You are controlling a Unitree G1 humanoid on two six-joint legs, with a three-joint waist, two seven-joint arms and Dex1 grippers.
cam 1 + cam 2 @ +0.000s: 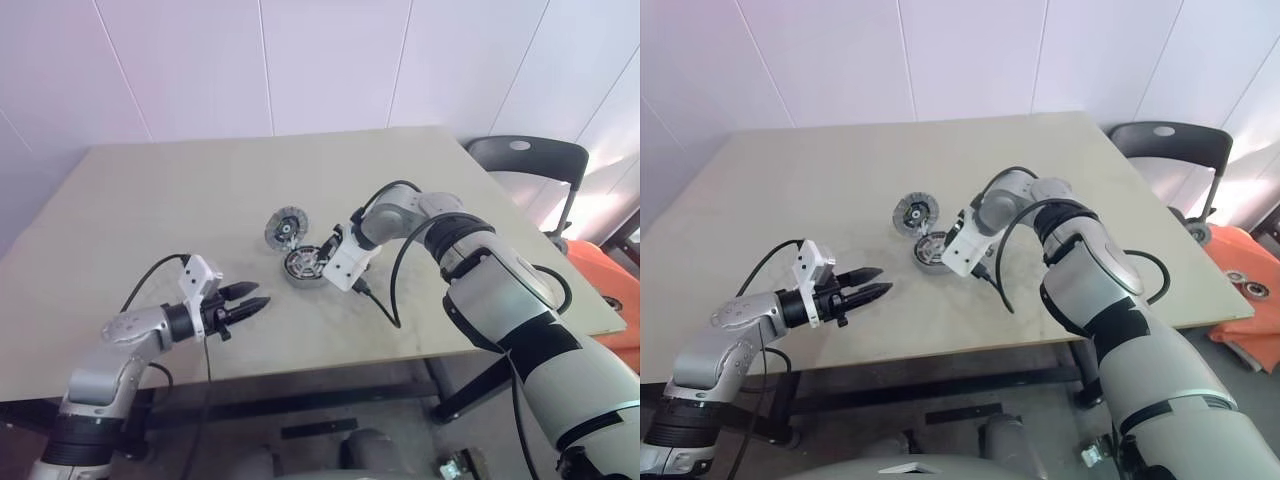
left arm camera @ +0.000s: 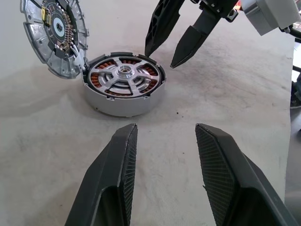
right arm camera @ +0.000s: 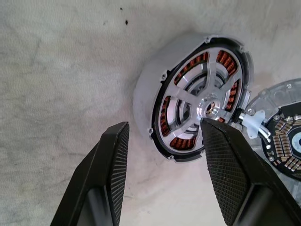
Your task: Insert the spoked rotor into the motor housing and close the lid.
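Nearest the robot, the left gripper (image 1: 252,299) hangs just above the table (image 1: 150,200) at its front edge, fingers spread and holding nothing, pointed toward the work but well apart from it. Farther in, at mid-table, the motor housing (image 2: 123,89) sits flat, and the spoked rotor (image 2: 123,75) already lies seated inside it, its silvery spokes crossing over the copper windings and its hub centred. The right gripper (image 2: 171,49) is poised just over the housing's rim, jaws spread and empty, one fingertip close to the edge, though contact cannot be told. Just beyond, the lid (image 1: 284,229) is tilted up off the table, its inner face with small components showing, and it appears joined to the housing's edge by a small white hinge piece (image 3: 251,123). Judging from this, insertion looks done and closing the lid remains. The lid seems rigid metal, fairly light, with a ribbed rim that should give purchase; its exposed inner parts look delicate, so pushing or pinching at the outer rim opposite the hinge seems safest. The housing may slide on the smooth table if pushed sideways.
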